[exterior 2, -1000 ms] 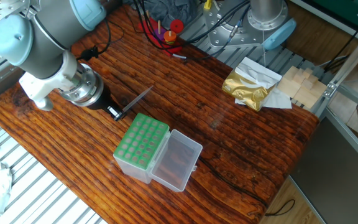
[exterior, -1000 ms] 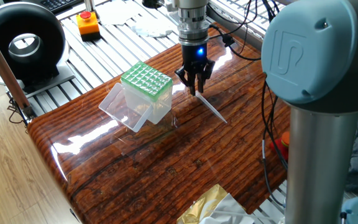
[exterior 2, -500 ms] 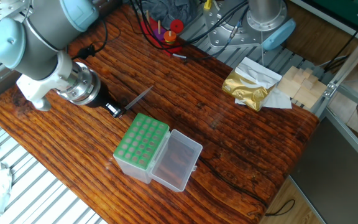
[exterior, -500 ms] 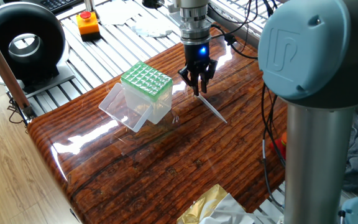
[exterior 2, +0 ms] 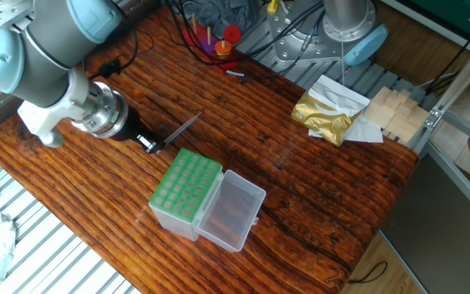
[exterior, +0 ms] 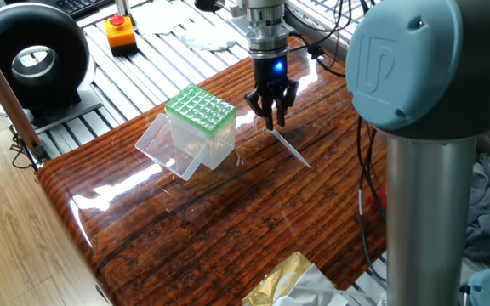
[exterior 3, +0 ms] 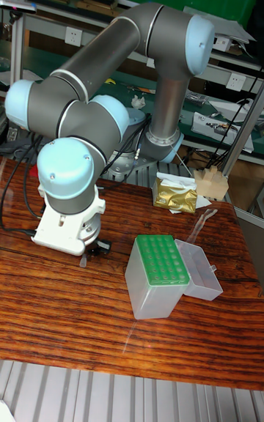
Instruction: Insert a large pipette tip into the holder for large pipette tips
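A glossy, dark striped wooden bench [exterior: 228, 221] sits on a slatted aluminium frame, with a green wall and shelves of gear behind it in the tall fixed view. On the bench stands the holder for large pipette tips [exterior: 199, 124], a clear box topped with a light-green grid, its clear lid [exterior 2: 233, 209] swung open and hanging aslant from its side. The large pipette tip [exterior: 291, 152] lies flat on the wood, just off the holder at about 3 o'clock in the one fixed view, its point aimed toward 4 o'clock; from the other fixed view it shows as a pale sliver [exterior 2: 181, 131] just above the green grid at 12 o'clock. The gripper [exterior: 270, 118] hangs down from the grey arm with a blue light glowing on its wrist, its black fingers [exterior: 277, 102] drawn near together right over the thick end of the tip; I cannot tell whether they are pinching it or merely close to it. At the far end of the bench, toward 2 o'clock from the holder in the other fixed view, sit a crumpled gold foil bag [exterior 2: 323, 115] and a few pale wooden blocks [exterior 2: 392, 113]. A black ring-shaped fan [exterior: 32, 59] and an orange box with a red button [exterior: 120, 32] rest off the bench at about 10 o'clock in the one fixed view.
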